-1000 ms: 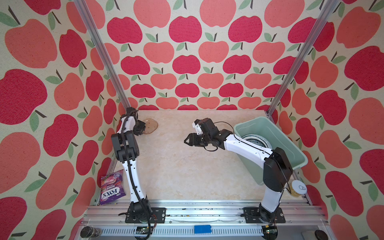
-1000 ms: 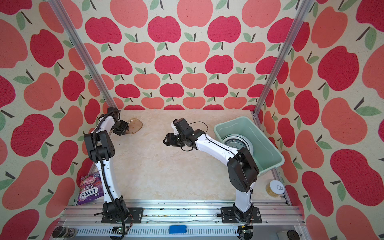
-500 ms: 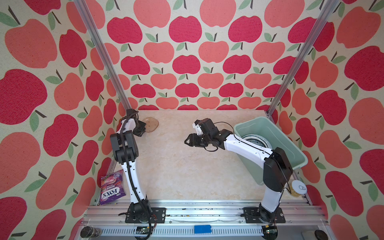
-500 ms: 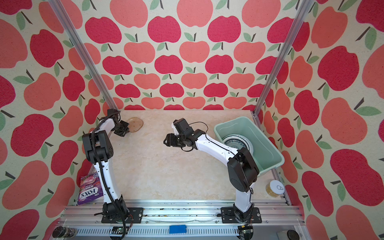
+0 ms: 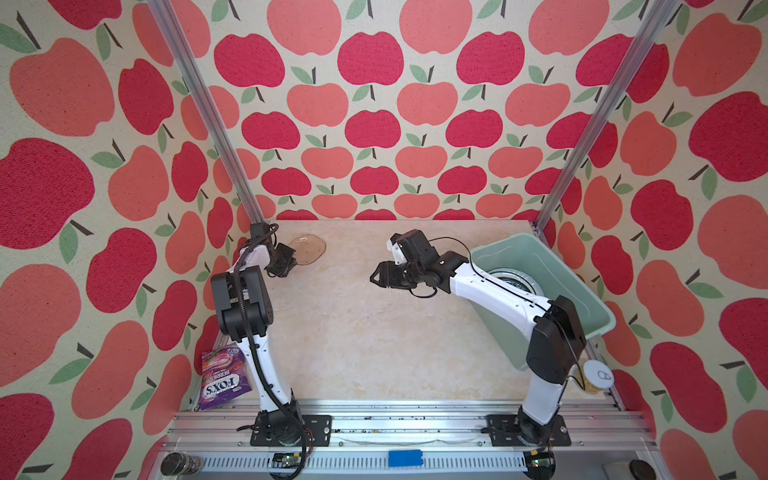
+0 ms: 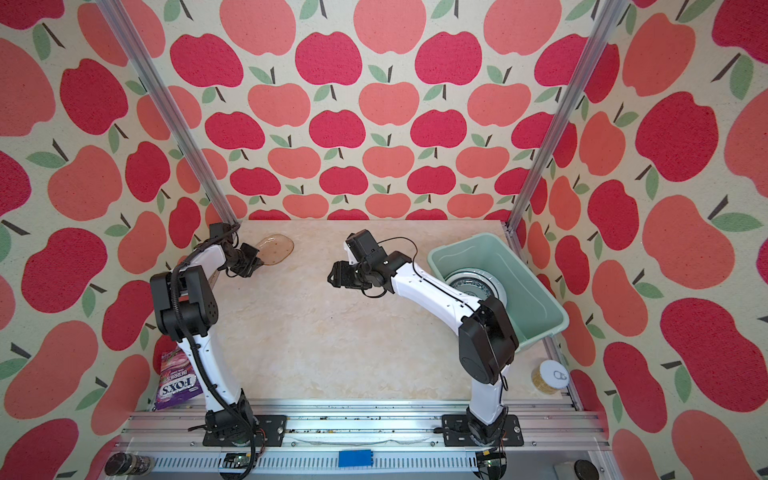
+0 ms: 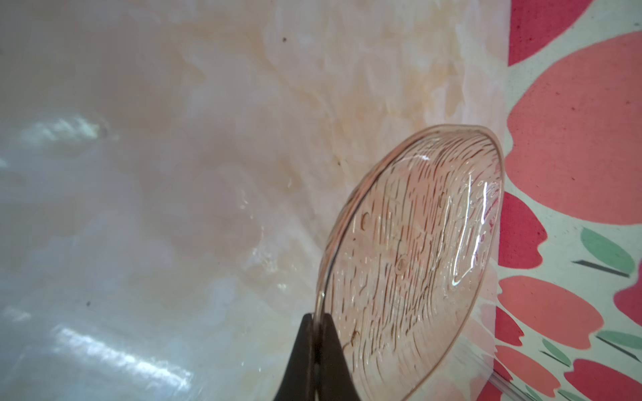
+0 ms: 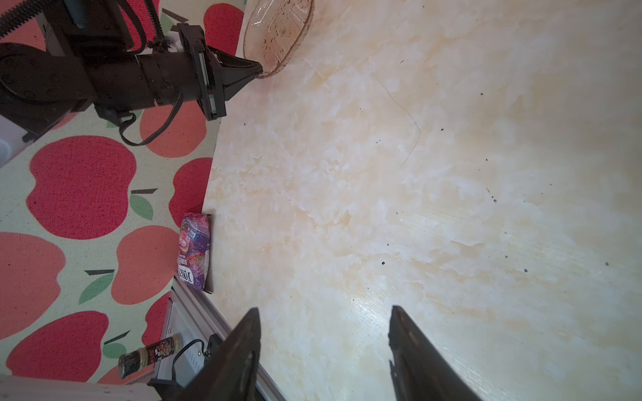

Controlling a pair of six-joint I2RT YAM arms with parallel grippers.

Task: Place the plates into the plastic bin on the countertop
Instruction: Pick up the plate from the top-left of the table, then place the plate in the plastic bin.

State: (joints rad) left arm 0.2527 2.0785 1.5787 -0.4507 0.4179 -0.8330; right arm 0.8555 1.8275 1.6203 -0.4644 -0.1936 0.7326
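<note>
An amber translucent plate (image 5: pixel 309 248) (image 6: pixel 277 248) (image 7: pixel 410 260) (image 8: pixel 278 31) lies at the far left corner of the countertop (image 5: pixel 374 340) (image 6: pixel 332 340). My left gripper (image 5: pixel 296 261) (image 6: pixel 259 262) (image 7: pixel 318 317) (image 8: pixel 258 71) is shut on its near rim. I cannot tell whether the plate is off the surface. My right gripper (image 5: pixel 374 279) (image 6: pixel 330 277) (image 8: pixel 324 316) hangs open and empty over the middle of the countertop. The mint-green plastic bin (image 5: pixel 552 257) (image 6: pixel 519 266) stands at the right with a stack of plates (image 5: pixel 513 280) (image 6: pixel 478 284) inside, partly hidden by the right arm.
A purple FOX'S candy bag (image 5: pixel 222 378) (image 6: pixel 178 382) (image 8: pixel 194 255) leans at the left edge near the front. A small lidded can (image 5: pixel 596 376) (image 6: pixel 550 376) stands at the front right corner. A spice bottle (image 5: pixel 180 463) (image 8: pixel 149 354) lies beyond the front rail.
The left jaws have closed on the amber plate's rim. The right arm has not moved.
</note>
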